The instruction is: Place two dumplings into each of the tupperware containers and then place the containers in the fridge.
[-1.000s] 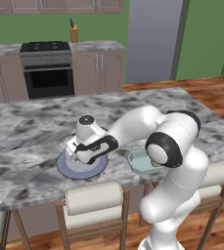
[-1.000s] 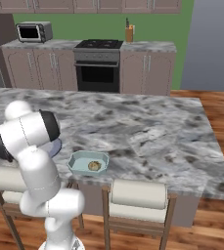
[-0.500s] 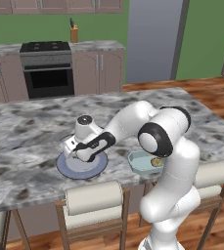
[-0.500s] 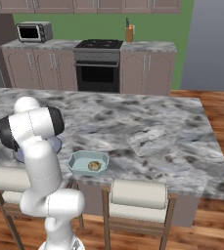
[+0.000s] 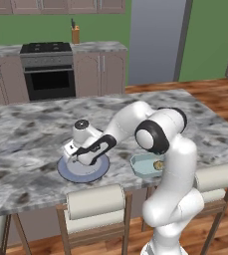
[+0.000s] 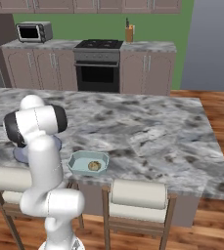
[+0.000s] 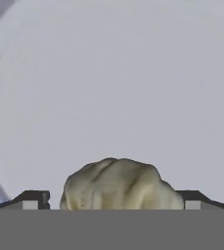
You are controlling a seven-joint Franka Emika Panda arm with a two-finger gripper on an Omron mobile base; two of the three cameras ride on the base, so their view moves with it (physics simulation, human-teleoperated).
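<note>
A dumpling [image 7: 121, 184] is seen lying on the blue-grey plate [image 5: 83, 171], between the two fingertips [image 7: 31, 199] of the gripper [image 7: 114, 200], whose jaws are spread fully wide with a gap at one side and nothing gripped. The plate is set near the front edge of the marble surface [image 5: 31, 134]. Just right of the plate, a pale blue-green tupperware container [image 6: 88, 163] is found holding one dumpling [image 6: 94, 166]. Far behind the plate, beyond the surface, the grey fridge [image 5: 158, 40] is seen.
</note>
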